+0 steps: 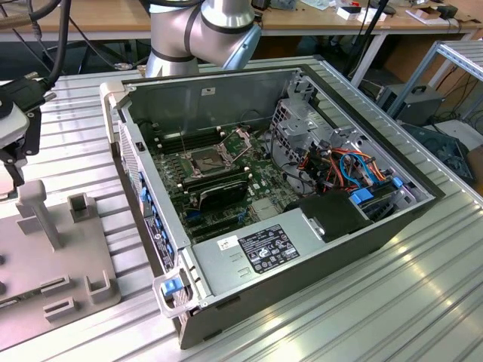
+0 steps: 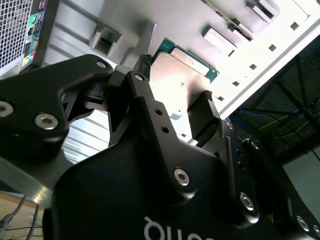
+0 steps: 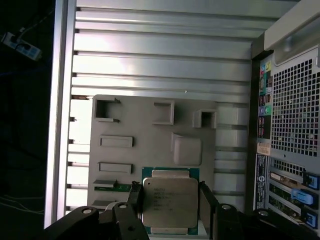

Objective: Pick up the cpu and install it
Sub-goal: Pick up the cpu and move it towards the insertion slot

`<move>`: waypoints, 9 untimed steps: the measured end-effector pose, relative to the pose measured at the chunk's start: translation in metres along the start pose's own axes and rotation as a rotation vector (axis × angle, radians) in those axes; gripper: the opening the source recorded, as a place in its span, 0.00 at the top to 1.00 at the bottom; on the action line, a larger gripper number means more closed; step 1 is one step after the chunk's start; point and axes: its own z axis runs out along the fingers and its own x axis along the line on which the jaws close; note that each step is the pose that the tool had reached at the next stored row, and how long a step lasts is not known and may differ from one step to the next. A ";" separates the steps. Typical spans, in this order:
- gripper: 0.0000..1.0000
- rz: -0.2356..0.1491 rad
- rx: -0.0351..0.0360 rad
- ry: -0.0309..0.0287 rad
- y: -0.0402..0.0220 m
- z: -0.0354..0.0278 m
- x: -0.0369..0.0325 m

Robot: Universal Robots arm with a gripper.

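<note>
1. Claw [image 3: 170,188] is clamping on the cpu [image 3: 169,202], its two black fingers [image 3: 136,200] pressing against opposite edges of the chip.
2. In the first wrist view, the cpu is showing its metal lid on a green board and is lying over a grey fixture plate [image 3: 150,132] that is carrying raised blocks and shallow slots. Whether the chip is resting on the plate or hanging just above it cannot be told.
3. The second wrist view is looking past the claw [image 2: 176,77] from behind. The cpu [image 2: 186,60] is sitting between the fingertips, with a green corner peeking out beyond them.
4. The exterior view is giving what the wrist views are not: an open computer case [image 1: 302,264] lying on its side, its motherboard [image 1: 249,177] facing up and a square socket [image 1: 207,160] sitting with its metal frame swung open.
5. A grey power supply [image 1: 256,253] is occupying the near end of the case, and orange and blue cables [image 1: 355,170] are bunching toward the exterior view's right.
6. The robot arm [image 1: 204,30] is reaching in from behind the case, and the fixture plate [image 1: 75,249] is lying beside the case on the exterior view's left.
7. Everything is standing on a ribbed aluminium table [image 1: 392,302], whose slats are also running behind the plate in the first wrist view.
8. A wooden workbench [image 1: 324,19] is running along the back of the room.
</note>
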 end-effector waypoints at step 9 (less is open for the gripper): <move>0.45 0.000 0.0000 0.0000 -0.0008 0.0000 -0.0167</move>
